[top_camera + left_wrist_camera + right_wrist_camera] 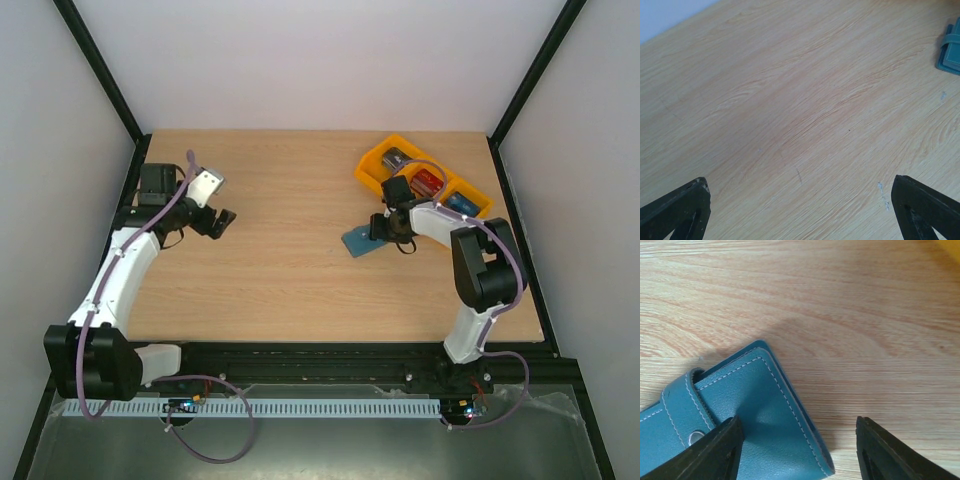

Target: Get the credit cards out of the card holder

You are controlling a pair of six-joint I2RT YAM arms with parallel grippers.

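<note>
The teal card holder (360,242) lies shut on the table, its snap strap fastened. In the right wrist view the card holder (760,410) fills the lower left. My right gripper (392,228) is open just above its right end. One finger (715,450) is over the leather and the other is over bare wood, so my right gripper (797,427) straddles the holder's edge. A grey card (398,158), a red card (429,180) and a blue card (460,203) lie in an orange tray. My left gripper (222,222) is open and empty over bare wood (800,185).
The orange three-compartment tray (372,165) stands at the back right, just behind my right gripper; its corner shows in the right wrist view (950,245). The card holder's corner shows at the top right of the left wrist view (952,50). White walls enclose the table.
</note>
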